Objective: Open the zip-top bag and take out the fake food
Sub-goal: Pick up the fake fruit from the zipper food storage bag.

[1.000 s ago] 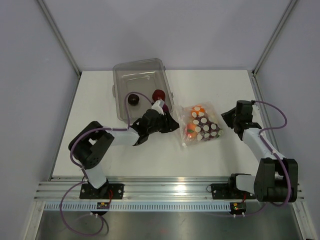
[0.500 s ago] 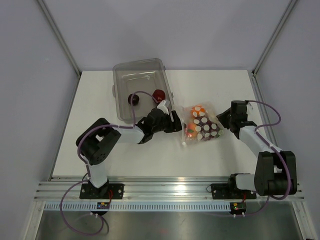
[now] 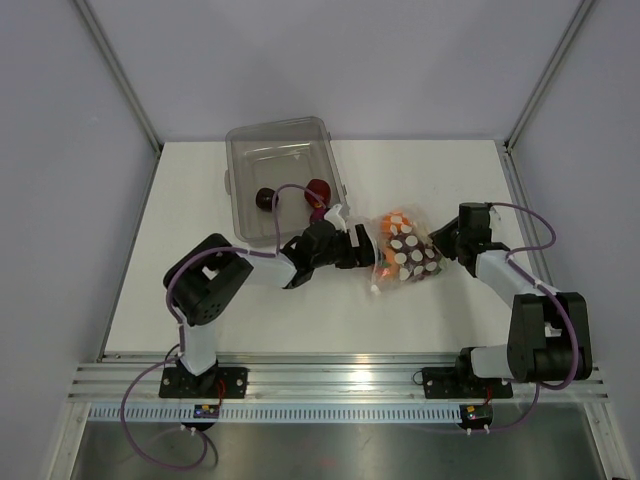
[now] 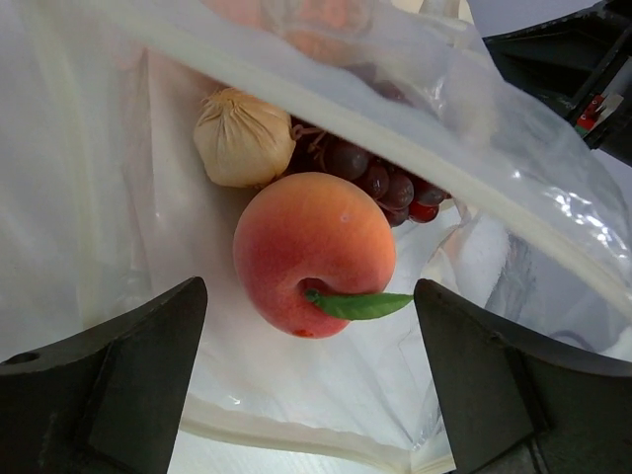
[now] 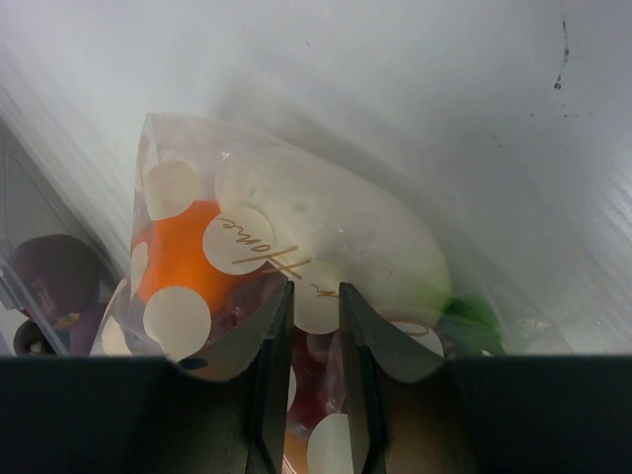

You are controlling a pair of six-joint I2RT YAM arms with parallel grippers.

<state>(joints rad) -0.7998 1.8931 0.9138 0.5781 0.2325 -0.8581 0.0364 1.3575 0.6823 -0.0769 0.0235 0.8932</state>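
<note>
The zip-top bag (image 3: 402,256) lies right of the table's middle, clear with white dots, holding fake food. My left gripper (image 3: 358,246) is open at the bag's left mouth. In the left wrist view its jaws stand wide apart on either side of a peach (image 4: 314,252) with a green leaf, not touching it. A beige bulb (image 4: 242,136) and dark grapes (image 4: 375,180) lie behind, under the white zip strip (image 4: 296,94). My right gripper (image 3: 446,240) is slightly open at the bag's right corner; its fingers are over the dotted film (image 5: 296,247).
The rigid clear bin (image 3: 250,160) stands behind and left of the bag, next to my left arm. It holds a dark red fruit (image 3: 265,197), a red fruit (image 3: 318,189) and a purple piece (image 3: 317,211). Frame posts stand at the table's back corners.
My left gripper has moved right from beside the bin to the bag's mouth. My right gripper has moved left onto the bag's right corner.
</note>
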